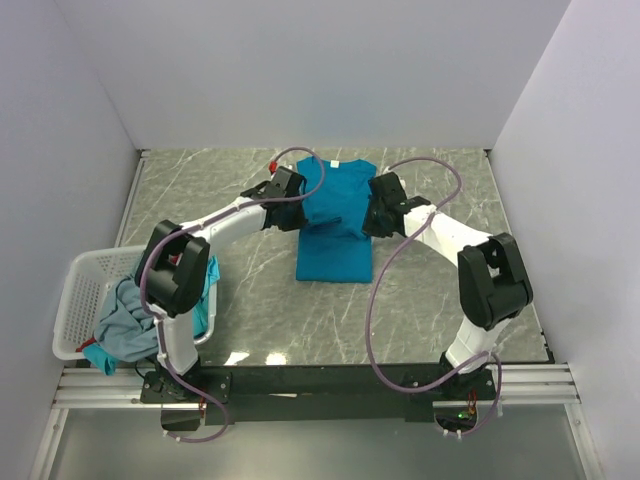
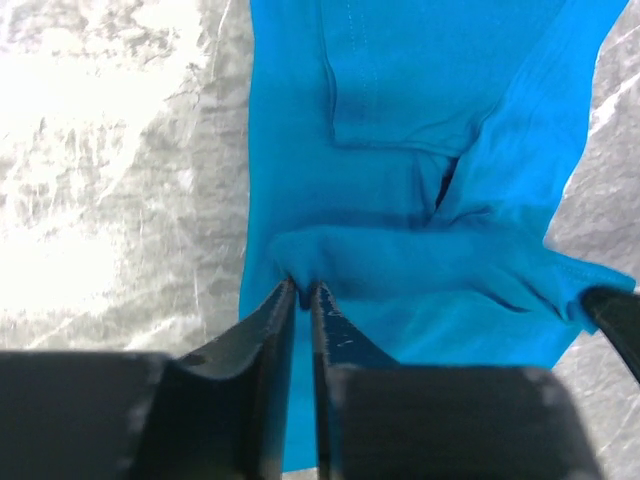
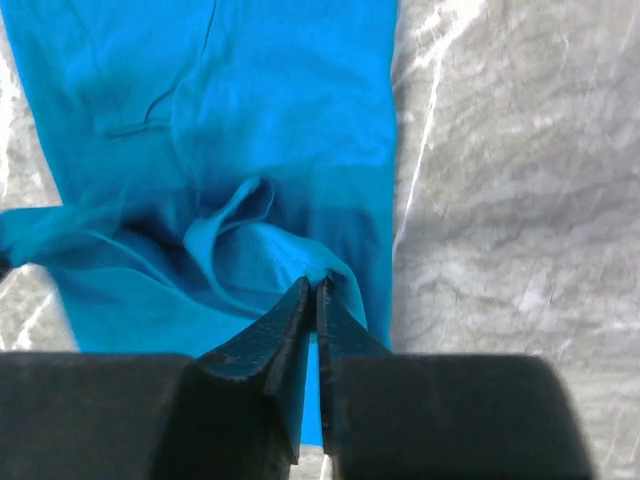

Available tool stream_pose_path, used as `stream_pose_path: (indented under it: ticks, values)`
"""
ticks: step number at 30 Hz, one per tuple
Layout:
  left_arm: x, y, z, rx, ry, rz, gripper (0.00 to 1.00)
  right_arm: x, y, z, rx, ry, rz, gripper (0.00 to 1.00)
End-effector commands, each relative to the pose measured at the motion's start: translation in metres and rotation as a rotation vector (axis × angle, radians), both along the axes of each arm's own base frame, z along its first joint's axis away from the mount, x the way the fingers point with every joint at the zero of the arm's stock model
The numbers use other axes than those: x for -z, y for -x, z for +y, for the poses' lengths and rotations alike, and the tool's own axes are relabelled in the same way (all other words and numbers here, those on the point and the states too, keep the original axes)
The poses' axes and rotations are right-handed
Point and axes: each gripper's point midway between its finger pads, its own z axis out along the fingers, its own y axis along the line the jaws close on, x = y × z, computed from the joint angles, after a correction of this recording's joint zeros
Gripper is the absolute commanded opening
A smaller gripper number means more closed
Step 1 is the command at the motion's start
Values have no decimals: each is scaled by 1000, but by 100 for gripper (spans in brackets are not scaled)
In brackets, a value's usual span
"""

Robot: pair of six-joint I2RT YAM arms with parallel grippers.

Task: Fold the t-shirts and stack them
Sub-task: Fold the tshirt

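Gripping at the 9 and 3 o'clock edges is advised; soft, limp teal-blue t-shirt [image 1: 335, 255] is pinched by both jaws.

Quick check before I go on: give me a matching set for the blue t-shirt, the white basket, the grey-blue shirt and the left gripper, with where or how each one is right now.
1. blue t-shirt
2. white basket
3. grey-blue shirt
4. left gripper

A. crumpled inside the basket
B. pinching a fold at the blue shirt's edge
C. at the left edge of the table
D. lying mid-table

Pairs: 1-D, 2-C, 3-A, 4-B
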Motion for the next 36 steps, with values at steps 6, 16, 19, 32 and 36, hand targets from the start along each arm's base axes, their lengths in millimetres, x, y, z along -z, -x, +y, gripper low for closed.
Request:
stream_pose_path:
  ticks: [6, 16, 19, 32, 36]
  values:
    - [-17, -22, -6, 29, 13, -38, 76, -19, -39, 0, -8, -52, -61, 67]
    - [-52, 22, -2, 56, 161, -87, 99, -35, 22, -1, -61, -156, -89, 85]
    - [-31, 52, 6, 53, 174, -34, 99, -17, 57, 3, -100, -197, -40, 86]
    - [40, 127, 13, 41, 116, 120, 91, 29, 116, 4, -119, -266, 61, 72]
    - [54, 127, 15, 28, 102, 135, 79, 38, 117, 3, -112, -257, 77, 61]
